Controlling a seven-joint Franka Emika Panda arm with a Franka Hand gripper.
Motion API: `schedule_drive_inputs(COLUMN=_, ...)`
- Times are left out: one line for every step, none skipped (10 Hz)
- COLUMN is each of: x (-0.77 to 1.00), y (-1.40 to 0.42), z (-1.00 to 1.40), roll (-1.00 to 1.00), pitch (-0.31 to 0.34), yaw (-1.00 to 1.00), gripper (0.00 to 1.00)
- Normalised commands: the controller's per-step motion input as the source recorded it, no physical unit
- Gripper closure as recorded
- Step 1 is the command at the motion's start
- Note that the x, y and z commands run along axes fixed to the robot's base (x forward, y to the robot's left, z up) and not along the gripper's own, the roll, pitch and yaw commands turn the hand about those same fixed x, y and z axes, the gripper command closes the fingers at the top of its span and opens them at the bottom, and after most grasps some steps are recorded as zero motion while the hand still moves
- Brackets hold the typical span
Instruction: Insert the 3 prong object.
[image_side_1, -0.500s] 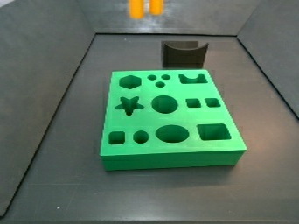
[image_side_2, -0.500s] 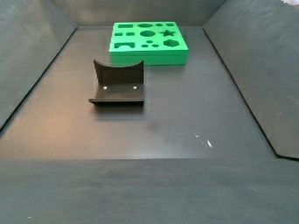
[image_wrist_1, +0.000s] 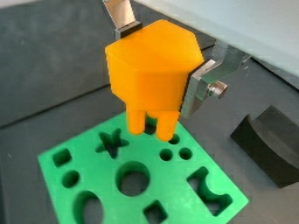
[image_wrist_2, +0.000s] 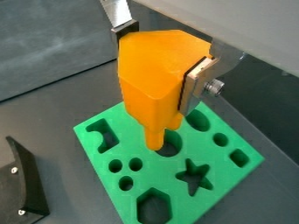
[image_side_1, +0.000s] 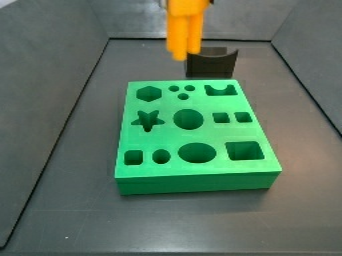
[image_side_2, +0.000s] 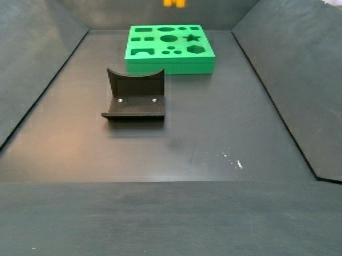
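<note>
The dark tabletop (image_side_1: 54, 150) spreads under everything I carry, walled in at its sides and bare apart from two things. The biggest of them is the green board (image_side_1: 195, 136), lying flat with its cut-outs facing up: a hexagon, a star, circles, squares, an oval and, near one edge, a cluster of small round holes (image_wrist_1: 173, 155) that I judge to be the socket for the prongs. It lies flat so that a straight downward push can seat a piece.

Behind the board in a side view stands the fixture (image_side_1: 211, 62), a dark bracket on its base plate, well apart from my path; the same fixture (image_side_2: 134, 96) sits nearer the camera than the board (image_side_2: 170, 49) from the opposite side.

Smaller again is the 3 prong object (image_wrist_1: 153, 74), bright orange, held upright in the air above the board with its prongs (image_wrist_1: 155, 122) pointing down. I keep it vertical because the lobes must enter their holes together; any tilt would, I think, catch one on the rim. In a side view the 3 prong object (image_side_1: 185, 28) hangs above the board's far edge, clear of the surface.

Smallest is my end effector (image_wrist_2: 163, 66), clamped on the block's upper body, one silver finger (image_wrist_2: 198, 84) pressed flat against its side. Gripping high leaves the prongs free. What remains, as I judge it, is lining up over the small holes and lowering.
</note>
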Motion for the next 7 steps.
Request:
schedule_drive_inputs(x=0.51, y=0.16, z=-0.35, roll=0.43, pitch=0.036, yaw=0.36, gripper=1.00)
schedule_drive_inputs(x=0.15, y=0.18, z=-0.57, roll=0.33, pitch=0.000, yaw=0.57, gripper=1.00)
schedule_drive_inputs(x=0.06, y=0.19, z=-0.65, roll=0.29, pitch=0.000, yaw=0.63, gripper=1.00)
schedule_drive_inputs(x=0.00, y=0.28, z=-0.82, roll=0.20, pitch=-0.030, yaw=0.67, gripper=1.00)
schedule_drive_inputs(x=-0.04, y=0.32, z=-0.82, roll=0.00, pitch=0.000, yaw=0.25, gripper=1.00)
schedule_drive_inputs(x=-0.12, y=0.23, z=-0.63, roll=-0.05, pitch=0.000, yaw=0.11, gripper=1.00)
schedule_drive_inputs(x=0.00, y=0.19, z=-0.38, roll=-0.13, pitch=0.000, yaw=0.07, gripper=1.00)
